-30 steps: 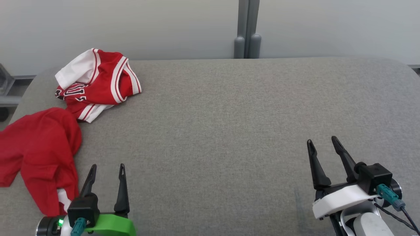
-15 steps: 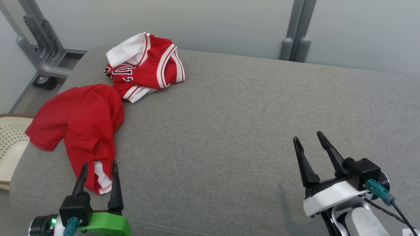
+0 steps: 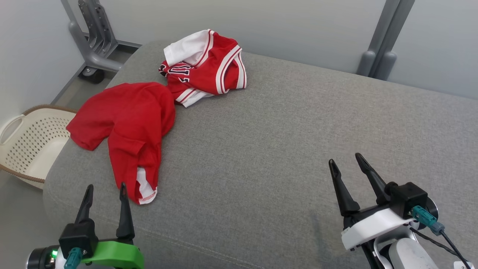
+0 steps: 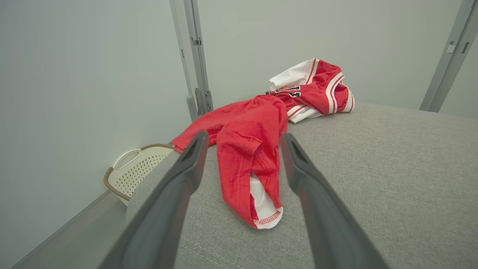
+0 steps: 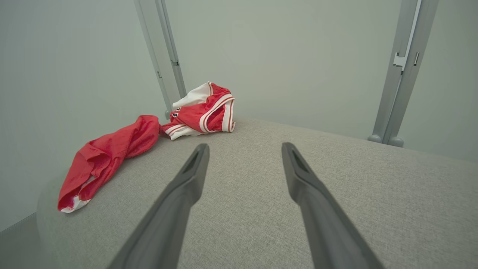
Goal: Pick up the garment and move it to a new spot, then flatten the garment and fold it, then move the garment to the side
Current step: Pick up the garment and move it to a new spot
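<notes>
Head view: the red garment (image 3: 130,119) lies crumpled on the surface's (image 3: 280,149) left, its hem just beyond the open, empty left hand (image 3: 106,186). The open right hand (image 3: 344,158) is well apart. Left wrist view: it lies ahead between the spread fingers (image 4: 179,186). Right wrist view: it lies far left.

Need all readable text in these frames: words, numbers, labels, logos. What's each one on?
Nothing reads in full.
On the red-and-white jersey: dark, white-edged characters, folded and creased, unreadable.
On the white tag at the head view's lower right corner: print cut off by the frame edge, too small to read.
On the plain red garment and the basket: no text visible.
</notes>
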### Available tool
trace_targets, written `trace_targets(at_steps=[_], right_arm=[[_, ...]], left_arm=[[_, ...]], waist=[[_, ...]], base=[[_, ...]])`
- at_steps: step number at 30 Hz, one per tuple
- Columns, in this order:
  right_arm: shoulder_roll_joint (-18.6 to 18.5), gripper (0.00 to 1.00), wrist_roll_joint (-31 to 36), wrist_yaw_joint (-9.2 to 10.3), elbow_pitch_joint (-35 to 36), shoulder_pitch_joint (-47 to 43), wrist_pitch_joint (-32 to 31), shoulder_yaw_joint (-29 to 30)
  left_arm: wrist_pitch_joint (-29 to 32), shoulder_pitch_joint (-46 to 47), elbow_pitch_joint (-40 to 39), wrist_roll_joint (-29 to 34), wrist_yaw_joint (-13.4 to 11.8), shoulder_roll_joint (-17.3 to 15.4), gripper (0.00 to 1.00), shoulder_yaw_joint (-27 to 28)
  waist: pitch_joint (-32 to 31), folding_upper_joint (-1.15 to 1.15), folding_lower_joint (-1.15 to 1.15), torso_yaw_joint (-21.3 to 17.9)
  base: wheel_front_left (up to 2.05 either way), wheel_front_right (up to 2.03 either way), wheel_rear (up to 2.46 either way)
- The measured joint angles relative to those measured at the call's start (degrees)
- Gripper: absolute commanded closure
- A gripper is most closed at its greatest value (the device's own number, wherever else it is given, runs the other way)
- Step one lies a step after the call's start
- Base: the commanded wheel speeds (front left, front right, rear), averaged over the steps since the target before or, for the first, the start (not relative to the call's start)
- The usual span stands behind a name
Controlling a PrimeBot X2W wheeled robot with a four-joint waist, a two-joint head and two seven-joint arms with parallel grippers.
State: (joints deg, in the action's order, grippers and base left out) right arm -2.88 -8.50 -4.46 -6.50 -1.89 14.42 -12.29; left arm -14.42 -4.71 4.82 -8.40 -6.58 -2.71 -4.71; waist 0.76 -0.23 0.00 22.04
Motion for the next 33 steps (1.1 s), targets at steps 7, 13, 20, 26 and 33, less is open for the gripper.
trace_targets(at_steps=[7, 13, 20, 26, 33], right_arm=[[0.0, 0.00, 0.0, 0.08, 0.0, 0.0, 0.0, 0.8], [-0.1, 0.00, 0.3, 0.09, 0.5, 0.1, 0.0, 1.4], [-1.0, 0.00, 1.6, 0.08, 1.5, 2.0, 0.0, 2.2], [-1.7, 0.00, 2.6, -0.02, 2.5, 4.3, 0.0, 1.2], [-3.1, 0.00, 4.3, -0.21, 5.4, 7.9, 0.0, 0.7]], left_arm=[[0.0, 1.7, -0.8, 0.0, 0.0, -0.1, 0.00, 0.8], [0.3, 8.7, -0.3, -0.1, 0.2, -1.8, 0.00, 1.3], [8.7, 21.1, 1.1, -1.8, 3.2, -5.6, 0.00, 2.7], [16.6, 27.0, 5.5, -4.6, 5.0, -8.8, 0.00, 5.1], [23.6, 31.9, 8.6, -7.1, 5.1, -12.6, 0.00, 9.1]], waist=[[0.9, 0.00, 0.00, -1.6], [2.4, 0.00, 0.00, -3.4], [4.9, 0.00, 0.00, -5.9], [7.3, 0.00, 0.00, -7.9], [11.3, 0.00, 0.00, -10.7]], base=[[0.00, 0.00, 0.00], [0.00, 0.00, 0.00], [0.00, 0.00, 0.00], [0.00, 0.00, 0.00], [0.00, 0.00, 0.00]])
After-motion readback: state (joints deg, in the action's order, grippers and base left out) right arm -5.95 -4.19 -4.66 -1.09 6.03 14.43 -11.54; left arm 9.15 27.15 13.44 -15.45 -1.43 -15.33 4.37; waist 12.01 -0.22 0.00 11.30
